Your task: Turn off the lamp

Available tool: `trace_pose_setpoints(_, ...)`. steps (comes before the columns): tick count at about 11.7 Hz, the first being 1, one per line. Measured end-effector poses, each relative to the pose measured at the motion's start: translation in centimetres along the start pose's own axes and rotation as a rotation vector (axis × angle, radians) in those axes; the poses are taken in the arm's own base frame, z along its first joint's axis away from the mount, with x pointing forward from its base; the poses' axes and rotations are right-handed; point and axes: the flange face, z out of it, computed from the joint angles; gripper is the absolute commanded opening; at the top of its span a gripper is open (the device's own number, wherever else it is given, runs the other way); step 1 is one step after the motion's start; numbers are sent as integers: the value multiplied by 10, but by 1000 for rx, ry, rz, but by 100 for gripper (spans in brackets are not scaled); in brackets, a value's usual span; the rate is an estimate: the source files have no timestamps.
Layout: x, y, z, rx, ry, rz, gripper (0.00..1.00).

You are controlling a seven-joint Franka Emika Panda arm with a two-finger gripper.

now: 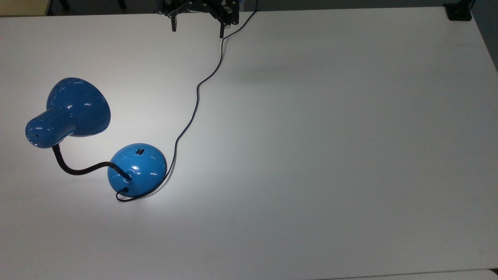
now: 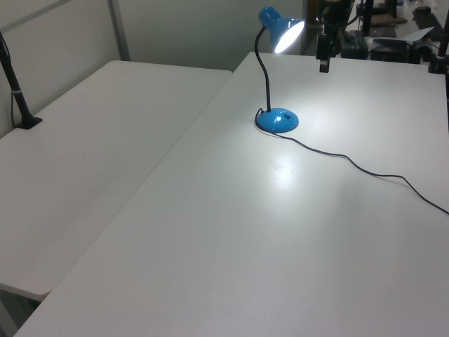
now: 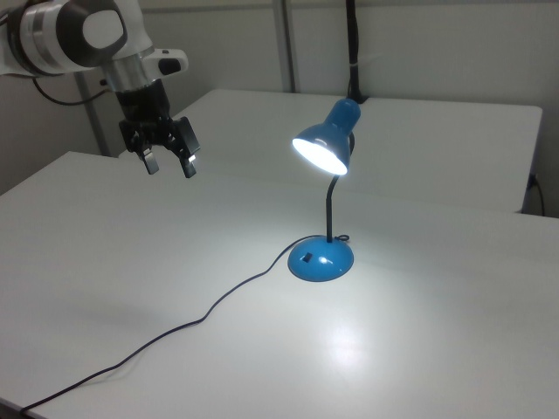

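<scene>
The blue lamp stands on the white table with its shade [image 1: 72,111] [image 2: 280,28] [image 3: 327,140] lit and a bright patch on the table below. Its domed base [image 1: 137,170] [image 2: 277,121] [image 3: 321,259] carries a small black rocker switch [image 1: 140,151] [image 3: 307,257]. A black gooseneck [image 1: 78,169] joins shade and base. My gripper [image 1: 197,28] [image 3: 169,163] hangs open in the air, well away from the lamp, at the top edge of the top view and at the right view's upper left.
The lamp's thin black cord [image 1: 198,89] [image 2: 365,168] [image 3: 175,327] snakes across the table from the base past my gripper. A second white table [image 2: 91,140] adjoins. A black clamp [image 1: 459,11] sits at the top view's upper right corner.
</scene>
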Motion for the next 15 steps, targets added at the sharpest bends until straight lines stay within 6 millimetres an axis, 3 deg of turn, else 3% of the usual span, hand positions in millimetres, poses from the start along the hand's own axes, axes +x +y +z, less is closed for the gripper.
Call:
trace_pose_setpoints(12, 0, 0, 1, 0, -2, -2, 97)
trace_pose_setpoints(13, 0, 0, 1, 0, -2, -2, 91)
trace_pose_setpoints(14, 0, 0, 1, 0, -2, -2, 75)
trace_pose_setpoints(15, 0, 0, 1, 0, -2, -2, 49)
